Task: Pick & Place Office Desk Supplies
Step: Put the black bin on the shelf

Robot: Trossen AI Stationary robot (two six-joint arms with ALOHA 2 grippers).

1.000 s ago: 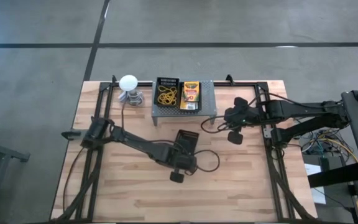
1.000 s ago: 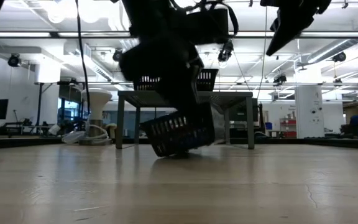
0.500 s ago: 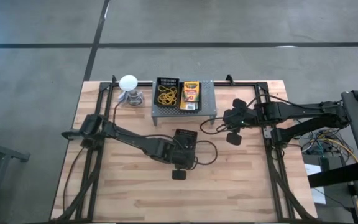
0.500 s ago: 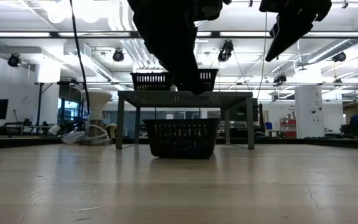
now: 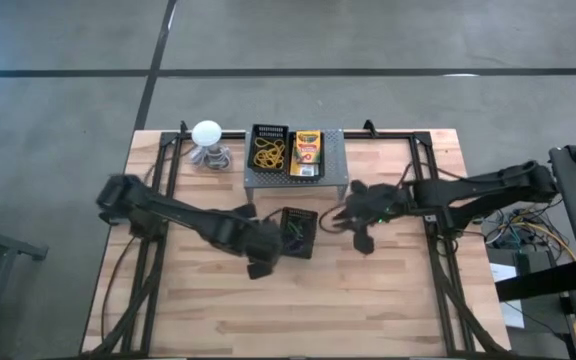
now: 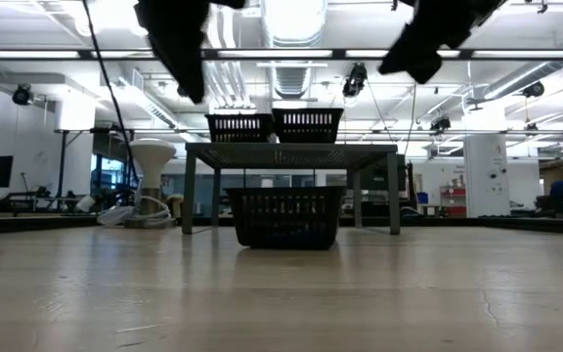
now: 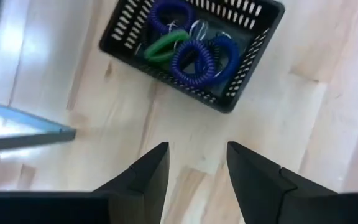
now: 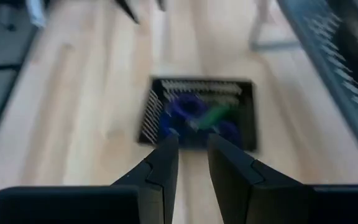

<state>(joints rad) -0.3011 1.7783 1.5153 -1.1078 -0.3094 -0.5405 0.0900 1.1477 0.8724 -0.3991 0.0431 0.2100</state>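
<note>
Coiled loops sit in a black basket between two empty, parted grippers.
Left gripper and right gripper: loops look light and springy; the stiff basket rim seems the surest hold.

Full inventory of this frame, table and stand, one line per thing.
Wooden table: one, light wood.
Metal stand: one, grey perforated, far middle of table.
Basket of rubber bands: one, black, yellowish bands, on the stand.
Crayon box: yellow and green, in a second basket on the stand; count unclear.
Black basket: one, on the table in front of the stand.
Coil loops: several blue-purple, one green, inside that basket.
White ball-topped object: one, left of the stand.
Left gripper: open, empty, beside the basket.
Right gripper: slightly open, empty, right of the basket.
</note>
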